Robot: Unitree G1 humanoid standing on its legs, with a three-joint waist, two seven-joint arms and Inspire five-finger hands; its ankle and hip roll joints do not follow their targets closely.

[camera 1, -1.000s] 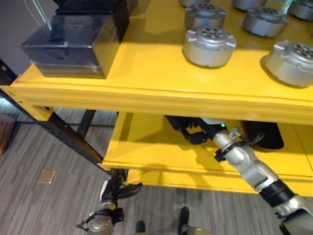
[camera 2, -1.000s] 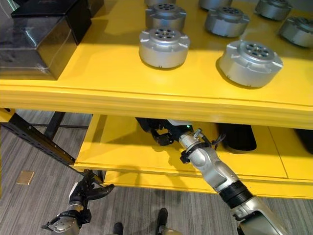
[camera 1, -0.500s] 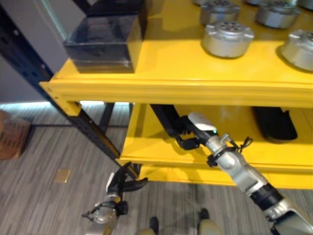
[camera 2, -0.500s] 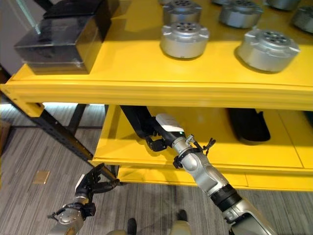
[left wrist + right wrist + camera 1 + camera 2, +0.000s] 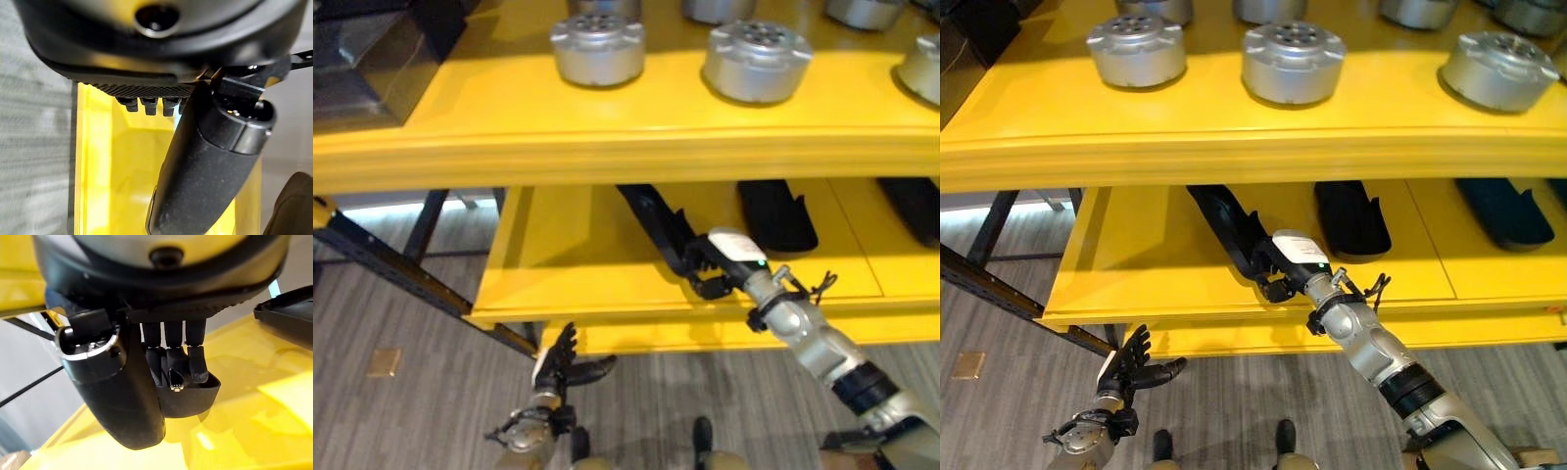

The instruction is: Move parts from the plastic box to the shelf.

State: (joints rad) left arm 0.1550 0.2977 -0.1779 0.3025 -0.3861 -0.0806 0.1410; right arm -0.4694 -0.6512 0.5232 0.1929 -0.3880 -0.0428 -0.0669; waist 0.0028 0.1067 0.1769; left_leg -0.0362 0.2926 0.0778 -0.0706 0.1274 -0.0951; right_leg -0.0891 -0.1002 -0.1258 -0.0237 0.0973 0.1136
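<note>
A long black part (image 5: 651, 220) lies at a slant on the yellow lower shelf (image 5: 558, 264). My right hand (image 5: 710, 269) is at its near end, close to the shelf's front edge. In the right wrist view its fingers (image 5: 171, 362) curl over the end of the black part (image 5: 188, 399), with the thumb alongside. My left hand (image 5: 560, 360) hangs low over the grey floor, below the shelf's front left corner. Its fingers are straight and spread and hold nothing. The left wrist view looks past its thumb (image 5: 210, 166) at the yellow shelf (image 5: 98, 171).
Two more black parts (image 5: 775, 213) (image 5: 911, 206) lie further right on the lower shelf. Several round silver parts (image 5: 756, 64) stand on the upper shelf (image 5: 607, 147), and a dark box (image 5: 372, 59) sits at its left end. A black rack brace (image 5: 391, 279) slants at the left.
The whole view has swung, so the camera moved. My right hand stays shut on the end of the long black part. My left hand's fingers are still spread.
</note>
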